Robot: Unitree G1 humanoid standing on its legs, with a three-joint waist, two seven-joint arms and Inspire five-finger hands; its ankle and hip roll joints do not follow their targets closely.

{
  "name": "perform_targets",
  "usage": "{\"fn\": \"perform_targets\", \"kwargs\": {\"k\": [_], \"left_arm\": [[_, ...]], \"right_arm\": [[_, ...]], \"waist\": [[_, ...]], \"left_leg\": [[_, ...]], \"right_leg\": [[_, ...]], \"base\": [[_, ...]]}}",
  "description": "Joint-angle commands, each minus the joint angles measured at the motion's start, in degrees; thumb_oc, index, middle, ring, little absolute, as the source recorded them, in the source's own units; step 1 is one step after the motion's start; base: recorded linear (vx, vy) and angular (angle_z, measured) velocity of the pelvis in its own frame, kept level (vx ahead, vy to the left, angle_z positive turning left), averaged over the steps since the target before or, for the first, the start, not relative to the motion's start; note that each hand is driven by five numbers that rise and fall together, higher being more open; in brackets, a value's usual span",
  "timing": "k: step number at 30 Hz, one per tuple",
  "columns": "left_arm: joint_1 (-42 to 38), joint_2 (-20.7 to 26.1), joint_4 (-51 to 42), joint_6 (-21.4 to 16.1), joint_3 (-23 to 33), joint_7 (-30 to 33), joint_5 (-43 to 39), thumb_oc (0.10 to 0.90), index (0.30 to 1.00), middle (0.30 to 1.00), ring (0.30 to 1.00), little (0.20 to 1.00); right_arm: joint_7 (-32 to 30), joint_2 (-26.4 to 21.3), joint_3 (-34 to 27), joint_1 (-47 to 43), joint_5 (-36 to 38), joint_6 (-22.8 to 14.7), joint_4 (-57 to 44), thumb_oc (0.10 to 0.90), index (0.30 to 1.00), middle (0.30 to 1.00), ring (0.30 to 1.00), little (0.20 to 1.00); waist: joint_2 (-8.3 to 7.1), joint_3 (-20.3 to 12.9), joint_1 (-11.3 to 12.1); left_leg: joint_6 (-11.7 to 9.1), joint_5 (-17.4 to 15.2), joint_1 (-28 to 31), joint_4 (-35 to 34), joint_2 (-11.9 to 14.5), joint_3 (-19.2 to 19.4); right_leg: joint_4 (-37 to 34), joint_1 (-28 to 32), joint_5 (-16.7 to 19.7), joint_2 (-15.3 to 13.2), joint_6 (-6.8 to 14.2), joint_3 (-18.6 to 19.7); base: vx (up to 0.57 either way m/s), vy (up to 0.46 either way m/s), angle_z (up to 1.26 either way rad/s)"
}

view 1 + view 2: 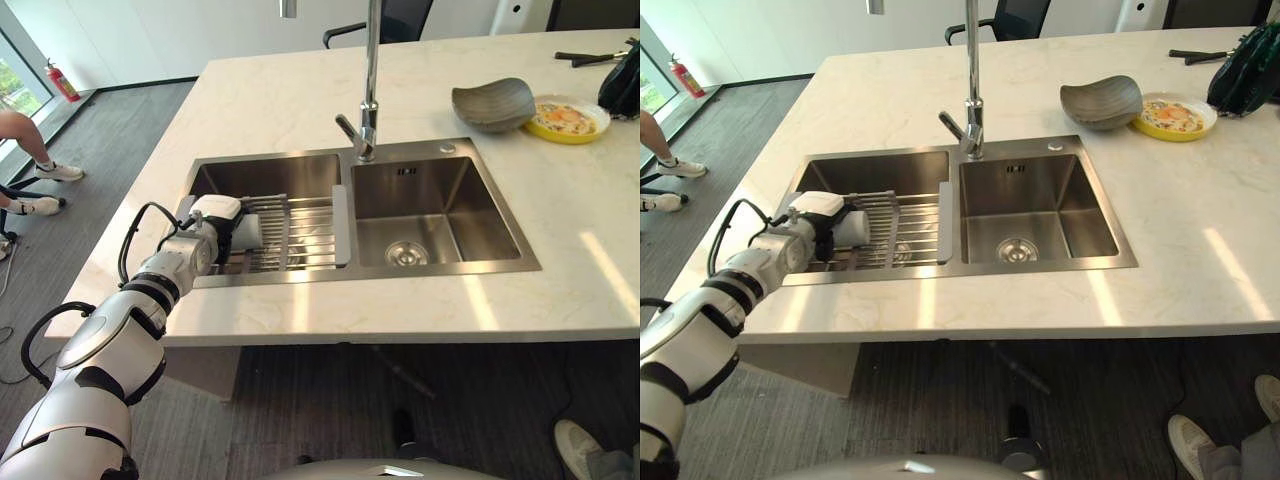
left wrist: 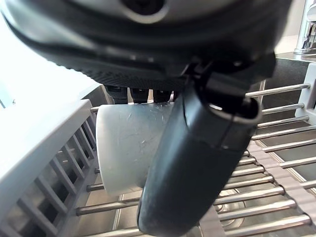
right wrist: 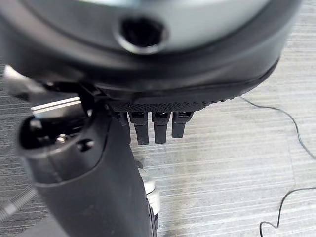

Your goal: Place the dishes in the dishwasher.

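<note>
Office kitchen, marble island (image 1: pixel 300 90) with double sink (image 1: pixel 420 215), office chair (image 1: pixel 395 20), fire extinguisher (image 1: pixel 62 80)

Left hand (image 2: pixel 197 163) fingers hidden behind white cup (image 2: pixel 128 148); cup's far side unseen

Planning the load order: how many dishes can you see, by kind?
White cup, lying on the sink rack, left hand at it: 1
Grey bowl, on the counter: 1
Yellow plate, beside the bowl: 1
Total: 3

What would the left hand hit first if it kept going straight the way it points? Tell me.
Probably the white cup on the sink rack: the left hand already has its thumb across it, fingers hidden behind.
</note>
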Motion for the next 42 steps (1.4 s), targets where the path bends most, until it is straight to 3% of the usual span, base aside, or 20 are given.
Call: {"fn": "perform_targets", "kwargs": {"k": [1,12,19,20,22,25,26,31,35,36,39,40,42], "left_arm": [[-11.2,1.2,5.5,0.7,0.5,0.3,0.5,0.4,0.3,0.3,0.3,0.3],[-10.2,-1.2,3.1,1.3,0.4,-1.4,0.0,0.4,0.3,0.3,0.3,0.3],[-6.6,5.2,-15.0,-1.5,5.2,4.0,-2.9,0.4,0.3,0.3,0.3,0.3],[-3.0,8.7,-23.1,-3.7,8.4,6.9,-3.9,0.4,0.3,0.3,0.3,0.3],[2.0,11.7,-29.8,-4.9,13.0,8.9,-5.7,0.4,0.3,0.3,0.3,0.3],[9.8,13.8,-41.2,-7.3,23.2,12.6,-10.9,0.4,0.3,0.3,0.3,0.3],[14.4,13.8,-45.9,-8.2,28.9,13.1,-14.1,0.4,0.3,0.3,0.3,0.3],[31.4,9.4,-61.0,-13.9,50.4,15.0,-28.8,0.4,0.3,0.3,0.3,0.3],[35.8,1.7,-65.1,-17.1,57.7,14.6,-38.3,0.4,0.3,0.3,0.3,0.3],[36.0,0.1,-65.3,-17.2,58.1,14.3,-39.2,0.4,0.3,0.3,0.3,0.3],[36.6,-2.4,-65.3,-17.5,57.8,13.7,-40.1,0.4,0.3,0.3,0.3,0.3],[37.5,-2.8,-65.2,-17.7,58.4,14.1,-39.9,0.4,0.3,0.3,0.3,0.3],[41.1,-4.1,-64.5,-18.4,60.3,13.8,-40.5,0.4,0.3,0.3,0.3,0.3]], "right_arm": [[-0.2,-1.6,3.7,-2.1,1.8,0.2,1.2,0.8,0.9,0.9,0.9,0.9],[-0.4,-1.4,4.4,-3.6,2.6,0.7,0.6,0.8,0.9,0.9,0.9,0.9],[-0.4,-1.4,4.0,-2.7,2.5,-0.6,-1.7,0.8,0.9,0.9,0.9,0.9],[-0.2,-1.3,3.5,-2.0,2.3,-1.2,-2.3,0.8,0.9,0.9,0.9,0.9],[-0.7,-1.1,3.1,-1.7,1.6,-1.6,-2.6,0.8,0.9,0.9,0.9,0.9],[-1.3,-0.4,2.2,-1.0,0.2,-1.8,-2.5,0.8,0.9,0.9,0.9,0.9],[-1.4,-0.2,2.0,-0.8,0.0,-1.9,-2.5,0.8,0.9,0.9,0.9,0.9],[-0.5,0.9,-0.3,0.4,0.0,-1.5,-1.1,0.8,0.9,0.9,0.9,0.9],[-0.9,-1.1,1.4,1.1,-6.2,-2.0,-1.6,0.8,0.9,0.9,0.9,0.9],[-1.3,-2.1,1.9,1.2,-7.7,-2.2,-2.5,0.8,0.9,0.9,0.9,0.9],[-1.9,-4.3,0.2,1.8,-7.4,-2.2,-3.7,0.8,0.9,0.9,0.9,0.9],[-2.1,-4.6,0.1,1.8,-7.4,-2.2,-4.0,0.8,0.9,0.9,0.9,0.9],[-2.1,-5.0,0.0,1.3,-7.7,-2.3,-4.5,0.8,0.9,0.9,0.9,0.9]], "waist": [[-1.5,1.9,-0.8],[-1.21,2.2,-0.3],[-1.34,2.1,1.1],[-1.44,2.1,1.7],[-1.35,1.9,2.6],[-1.15,1.6,4.1],[-0.89,1.6,4.5],[0.39,1.4,7.3],[1.33,2.9,10.2],[1.24,2.7,10.1],[0.86,2.7,9.0],[1.32,2.8,9.2],[1.94,2.9,9.6]], "left_leg": [[0.1,-3.2,-0.6,0.5,-1.9,0.8],[0.1,-3.2,-0.5,0.5,-1.8,0.2],[-0.4,-2.9,-0.3,0.5,-1.4,-1.1],[-0.8,-2.4,-0.4,0.5,-1.0,-1.8],[-1.4,-1.9,-0.6,0.5,-0.4,-2.6],[-2.3,-0.8,-0.9,0.5,0.6,-4.1],[-2.7,-0.4,-1.0,0.6,1.0,-4.7],[-4.3,1.9,-2.5,3.6,2.8,-7.5],[-7.6,9.6,-8.3,4.7,3.8,-10.7],[-7.5,10.7,-10.2,4.2,4.0,-9.0],[-7.8,13.1,-11.0,3.9,7.9,4.1],[-8.6,14.3,-10.7,4.7,8.6,4.8],[-9.0,13.6,-8.8,6.4,9.2,3.7]], "right_leg": [[0.9,5.6,-8.6,-3.7,6.4,-2.2],[0.9,6.1,-8.9,-3.9,6.3,-2.9],[0.9,7.2,-9.7,-3.5,6.0,-4.0],[0.9,7.5,-10.2,-3.3,5.7,-4.5],[0.9,7.9,-10.7,-2.9,5.3,-5.1],[0.9,8.4,-11.7,-2.0,4.5,-5.8],[0.9,8.6,-12.1,-1.5,4.1,-6.2],[0.9,10.0,-14.2,0.4,2.1,-7.7],[0.9,9.7,-15.4,0.4,1.2,-11.6],[0.9,9.2,-15.4,-0.3,1.2,-13.7],[0.9,9.4,-14.9,-2.9,1.4,-20.7],[0.9,9.4,-14.7,-3.3,1.3,-21.8],[0.9,9.5,-13.7,-4.6,1.2,-23.6]], "base": [[-0.03,0.018,-0.13],[-0.01,0.003,-0.02],[0.0,-0.039,0.08],[-0.01,-0.103,0.21],[0.0,-0.126,0.15],[0.02,-0.15,0.29],[0.02,-0.178,0.19],[0.02,-0.201,0.2],[-0.14,-0.171,0.46],[-0.23,-0.148,1.28],[-0.22,-0.078,1.64],[-0.22,0.031,1.6],[-0.26,0.06,1.34]]}}
